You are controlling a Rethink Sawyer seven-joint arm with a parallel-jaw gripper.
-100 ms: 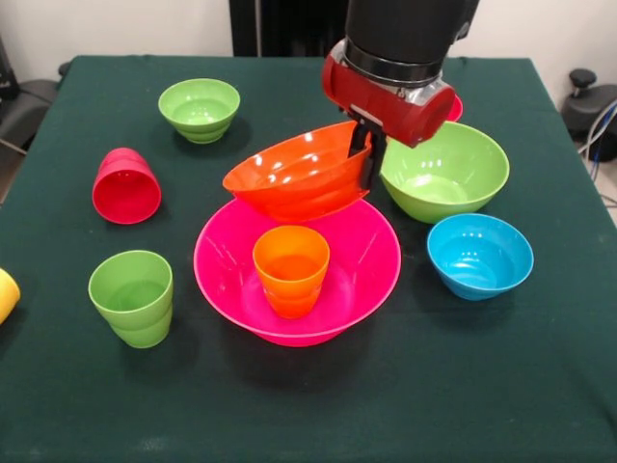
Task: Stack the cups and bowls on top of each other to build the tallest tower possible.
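Observation:
My gripper [370, 159] is shut on the right rim of the large orange bowl [294, 176], which hangs tilted over the far side of the very large pink bowl [220, 275]. An orange cup [291, 270] stands upright inside the pink bowl. The large green bowl [445, 174] sits right of the gripper and the small blue bowl [480, 256] is in front of it. A small green bowl [200, 109] is at the far left. On the left, a red cup [126, 185] lies on its side and a green cup [132, 297] stands upright. A yellow cup [5, 294] shows at the left edge.
A sliver of the small red bowl [455, 108] shows behind the arm's wrist [390, 92]. The dark green tablecloth [318, 405] covers the table, with bare cloth along the near side. Office chairs stand beyond the table's far corners.

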